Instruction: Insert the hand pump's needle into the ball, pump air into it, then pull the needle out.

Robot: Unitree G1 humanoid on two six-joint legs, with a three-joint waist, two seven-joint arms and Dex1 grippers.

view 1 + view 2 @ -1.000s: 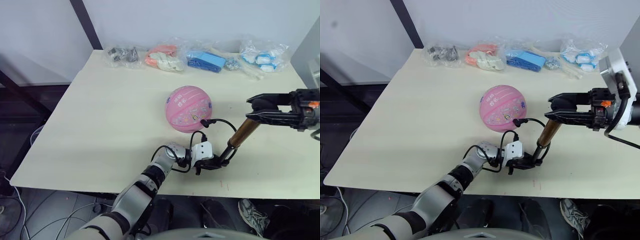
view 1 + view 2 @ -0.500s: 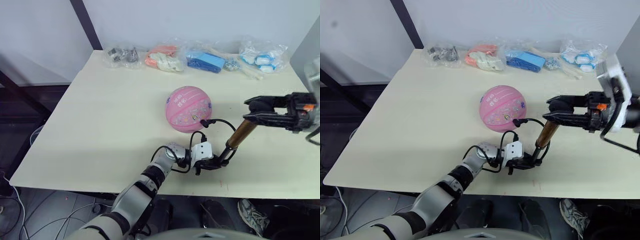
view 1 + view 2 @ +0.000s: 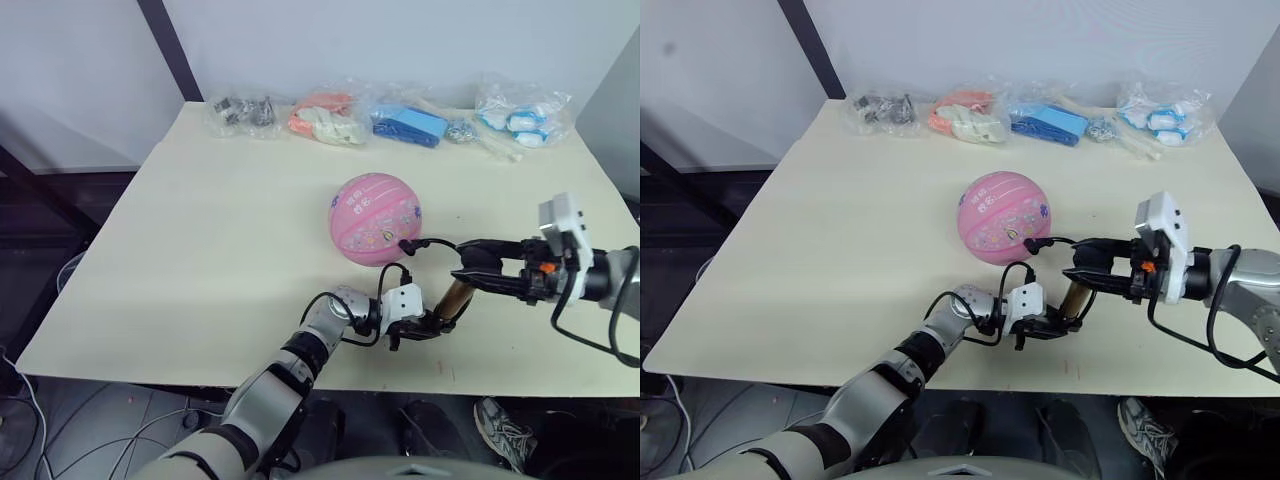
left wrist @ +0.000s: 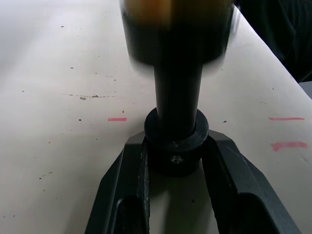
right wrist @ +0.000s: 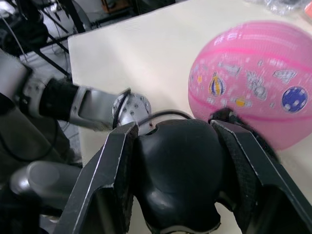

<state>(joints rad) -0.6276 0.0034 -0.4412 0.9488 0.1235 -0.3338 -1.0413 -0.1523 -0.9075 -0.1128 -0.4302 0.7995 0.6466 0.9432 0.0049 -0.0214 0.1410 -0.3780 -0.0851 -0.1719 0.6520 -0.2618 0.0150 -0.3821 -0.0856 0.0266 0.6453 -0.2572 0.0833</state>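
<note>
The pink ball (image 3: 375,218) rests mid-table, round. A thin black hose (image 3: 435,243) loops from the hand pump (image 3: 455,298) to a black fitting against the ball's lower right side; the needle itself is hidden there. The gold pump stands tilted near the front edge. My left gripper (image 3: 438,323) is shut on its black bottom cap (image 4: 175,146), seen close in the left wrist view. From the right, my right gripper (image 3: 472,276) is shut on the black handle (image 5: 178,170), which sits low over the gold barrel. The ball (image 5: 253,83) lies just beyond it.
Several clear plastic bags of small items line the table's far edge: dark parts (image 3: 245,108), orange and white pieces (image 3: 325,115), blue pieces (image 3: 410,122), white and blue pieces (image 3: 520,108). The table's front edge (image 3: 300,385) runs just behind my left gripper.
My right gripper has moved down and to the left with the handle, pushing it toward the barrel, so less of the pump shows. The left gripper and the ball have stayed put.
</note>
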